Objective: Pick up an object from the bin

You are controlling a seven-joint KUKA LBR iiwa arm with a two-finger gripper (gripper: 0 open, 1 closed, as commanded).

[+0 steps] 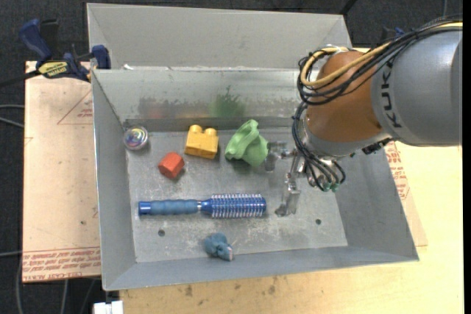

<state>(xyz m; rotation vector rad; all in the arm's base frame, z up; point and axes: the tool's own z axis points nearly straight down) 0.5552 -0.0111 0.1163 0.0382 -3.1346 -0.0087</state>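
My gripper (282,182) hangs low over the right part of the bin floor, under the orange cover. It is open, with nothing between its two metal fingers. One fingertip (284,208) sits just right of the bristle head of a blue hairbrush (202,207), which lies flat across the floor. The other finger (274,156) stands close beside a green plastic toy (246,143) near the back wall.
Left of the green toy lie a yellow building brick (202,141), a small red block (171,165) and a shiny round ball (136,137). A small blue-grey lump (218,247) lies near the front wall. The arm covers the bin's right side.
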